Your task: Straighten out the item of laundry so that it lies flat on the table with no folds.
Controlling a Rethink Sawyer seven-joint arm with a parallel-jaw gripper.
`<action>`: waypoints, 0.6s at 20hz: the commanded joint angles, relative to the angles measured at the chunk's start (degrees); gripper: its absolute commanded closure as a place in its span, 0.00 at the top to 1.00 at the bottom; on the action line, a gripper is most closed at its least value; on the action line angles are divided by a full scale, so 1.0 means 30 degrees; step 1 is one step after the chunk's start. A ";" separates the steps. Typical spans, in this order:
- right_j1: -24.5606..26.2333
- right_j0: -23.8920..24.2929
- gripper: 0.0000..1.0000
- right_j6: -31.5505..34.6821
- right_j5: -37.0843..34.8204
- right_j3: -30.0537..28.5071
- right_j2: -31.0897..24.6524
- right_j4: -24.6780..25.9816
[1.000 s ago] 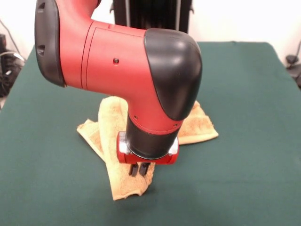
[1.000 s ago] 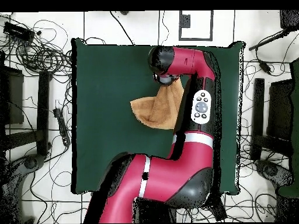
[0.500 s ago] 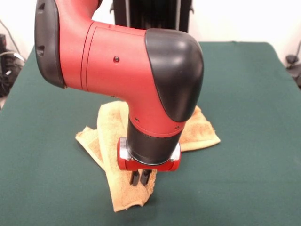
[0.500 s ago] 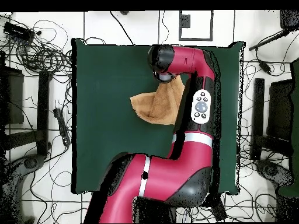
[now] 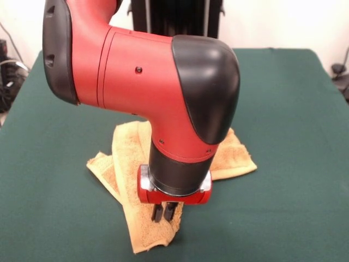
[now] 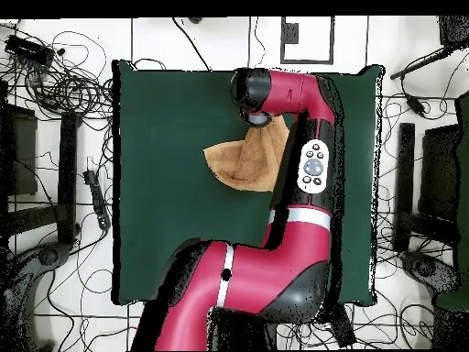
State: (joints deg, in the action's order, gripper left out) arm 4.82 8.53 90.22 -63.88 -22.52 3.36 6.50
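Observation:
The yellow-orange towel (image 5: 128,153) lies crumpled on the green table (image 5: 289,109), with one part drawn out long toward the near edge and folded parts to the left and right. My gripper (image 5: 164,212) points straight down onto the long part, and its fingers are shut on the towel's cloth close to the table. The big red and black arm hides the towel's middle. In the overhead view the towel (image 6: 243,163) shows left of the arm, and the wrist (image 6: 255,103) covers the gripper.
The arm's red link (image 6: 311,137) stretches across the right half of the table (image 6: 165,119). The black pedestal (image 5: 174,22) stands at the far side. Cables and dark stands (image 6: 64,82) lie on the floor round the table.
My gripper has moved toward the near edge of the table in the front view, and the towel's long part has been dragged along with it. The rest of the towel has shifted slightly.

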 commanded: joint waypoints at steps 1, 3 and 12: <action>0.1113 -0.0993 0.00 0.3444 0.2746 -0.1155 -0.2320 -0.0825; 0.1013 -0.0981 0.00 0.3473 0.2709 -0.1279 -0.2289 -0.0854; 0.0395 -0.0877 0.00 0.3473 0.3104 -0.2510 -0.2277 -0.0992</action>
State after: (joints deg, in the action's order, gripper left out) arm 4.92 8.48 90.22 -63.38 -22.28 3.35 6.33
